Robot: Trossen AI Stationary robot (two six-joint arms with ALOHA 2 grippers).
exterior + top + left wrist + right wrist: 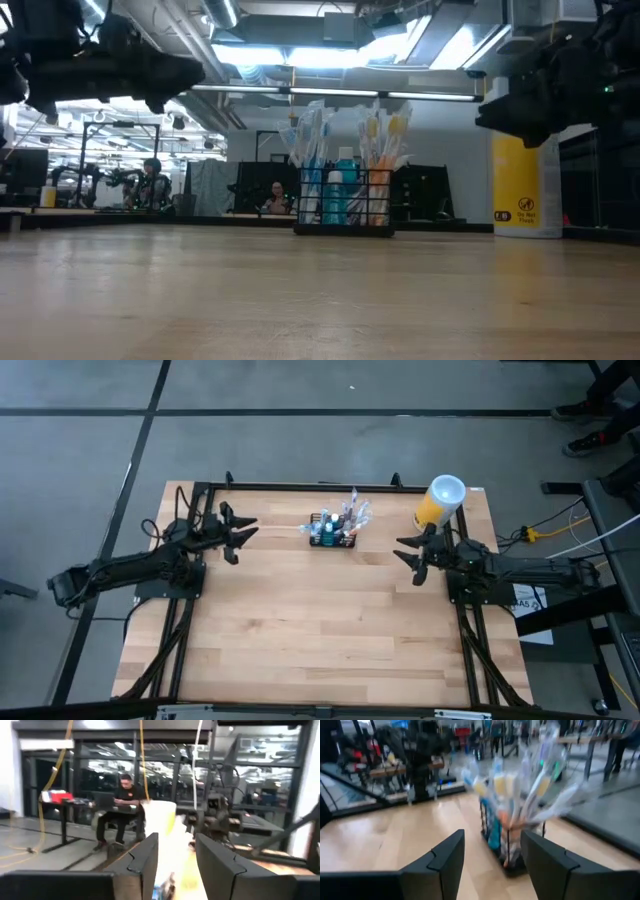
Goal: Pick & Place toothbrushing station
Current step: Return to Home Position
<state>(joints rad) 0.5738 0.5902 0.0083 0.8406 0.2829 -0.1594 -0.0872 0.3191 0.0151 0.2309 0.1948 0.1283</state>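
Note:
The toothbrushing station (pixel 333 536), a small black wire-mesh caddy holding several wrapped toothbrushes and tubes, stands on its base at the table's far middle; it also shows in the low view (pixel 345 205) and the right wrist view (pixel 512 842). My left gripper (pixel 243 532) is open in the air to the caddy's left. My right gripper (pixel 408 556) is open in the air to the caddy's right. Both hang above the table and hold nothing.
A yellow canister with a white lid (pixel 440 502) stands at the far right, just behind my right gripper. The wooden table (pixel 320 640) stretches toward the near edge. A person sits at a desk in the room beyond (pixel 122 805).

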